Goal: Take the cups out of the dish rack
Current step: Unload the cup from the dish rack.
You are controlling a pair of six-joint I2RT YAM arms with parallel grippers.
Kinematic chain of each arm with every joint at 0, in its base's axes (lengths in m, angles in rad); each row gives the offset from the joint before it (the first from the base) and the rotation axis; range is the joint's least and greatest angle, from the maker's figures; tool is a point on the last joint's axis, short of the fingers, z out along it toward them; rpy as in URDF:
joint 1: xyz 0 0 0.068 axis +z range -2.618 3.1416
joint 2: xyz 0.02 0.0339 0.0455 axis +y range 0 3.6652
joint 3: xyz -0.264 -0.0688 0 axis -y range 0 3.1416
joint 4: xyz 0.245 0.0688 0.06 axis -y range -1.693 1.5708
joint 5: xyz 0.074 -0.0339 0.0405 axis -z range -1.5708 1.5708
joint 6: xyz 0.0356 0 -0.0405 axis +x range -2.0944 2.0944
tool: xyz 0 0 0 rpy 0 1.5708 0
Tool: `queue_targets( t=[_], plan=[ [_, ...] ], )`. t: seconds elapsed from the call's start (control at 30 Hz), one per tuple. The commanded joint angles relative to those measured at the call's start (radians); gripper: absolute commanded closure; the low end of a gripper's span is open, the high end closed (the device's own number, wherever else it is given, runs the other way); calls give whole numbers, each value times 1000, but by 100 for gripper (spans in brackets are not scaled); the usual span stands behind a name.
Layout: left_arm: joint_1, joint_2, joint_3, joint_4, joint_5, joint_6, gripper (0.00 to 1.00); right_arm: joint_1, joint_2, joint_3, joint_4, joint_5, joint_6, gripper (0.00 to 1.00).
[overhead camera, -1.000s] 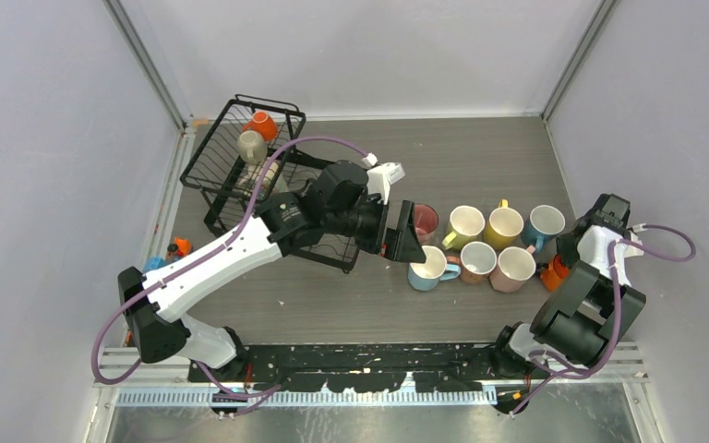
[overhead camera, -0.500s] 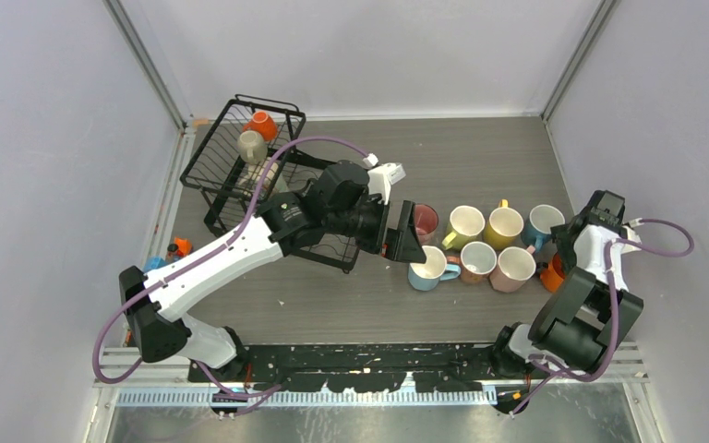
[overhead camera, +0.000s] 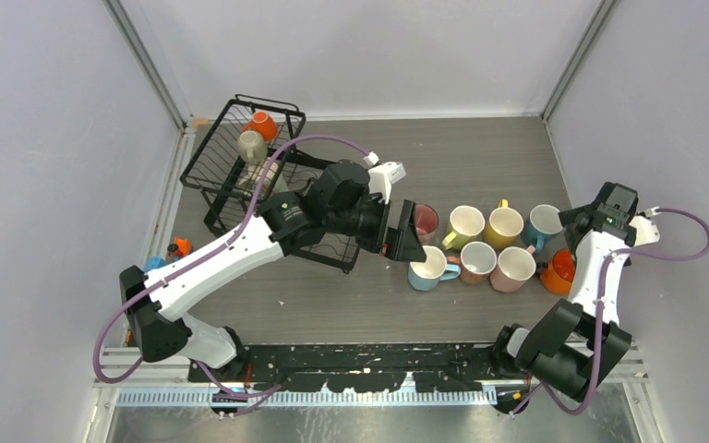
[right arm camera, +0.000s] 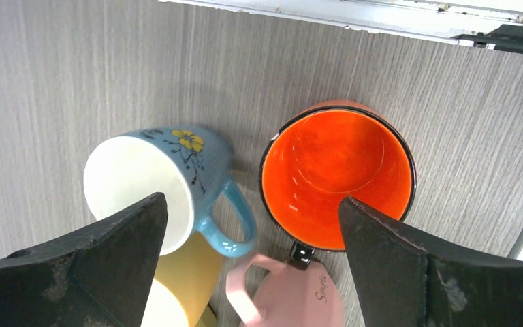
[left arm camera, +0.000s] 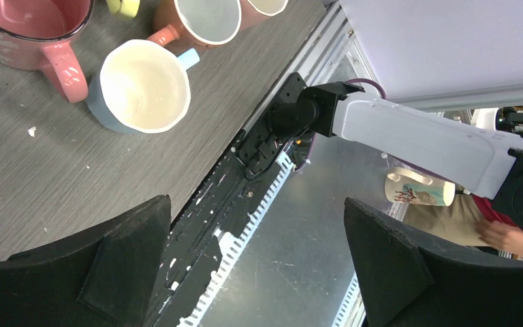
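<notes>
Directions refer to the top view, with 12 o'clock at the far wall.

**Rack.** The rack sits at 10 o'clock on the table. Its basket holds an orange rack cup, with a beige cup just beside it at 7 o'clock. The left arm hides the rest of the rack.

**Unloaded cups.** Eight cups stand mouth-up at 3 o'clock on the table, in two rows.
- Far row, from 9 to 3 o'clock: red cup, yellow-green cup, yellow cup, blue cup.
- Near row, from 9 to 3 o'clock: light blue cup, brown cup, pink cup, orange cup.

**Left gripper.** The left gripper hangs at 9 o'clock of the group, just beside the red and light blue cups. Its jaws are spread wide and hold nothing.

**Right gripper.** The right gripper hangs above the blue and orange cups. Its jaws are spread wide and hold nothing. The orange cup stands free on the table, with its handle against the pink cup.
</notes>
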Motion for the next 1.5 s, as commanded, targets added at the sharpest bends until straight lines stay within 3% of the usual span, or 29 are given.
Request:
queue_targets(
  t=[0.0,0.37,0.73,0.87,1.2,1.33,1.47],
  plan=[
    [-8,-7,43,15,-21,29,0,33,-76,56,-48,18,-15,0],
    [-7,-16,54,-26,-116,64,0,216,-230,115,-136,57,12,0],
    [-7,-48,33,-67,-371,109,0,457,-276,174,-172,13,24,0],
    [-7,-58,12,-86,-523,110,0,504,-276,186,-172,-13,13,0],
    [-3,43,23,-168,-1102,182,0,551,-276,171,-120,-102,4,0],
    [5,119,42,-174,-1210,188,0,562,-269,166,-93,-129,4,0],
    [9,159,71,-181,-1212,192,0,568,-268,162,-77,-148,1,0]
  ],
)
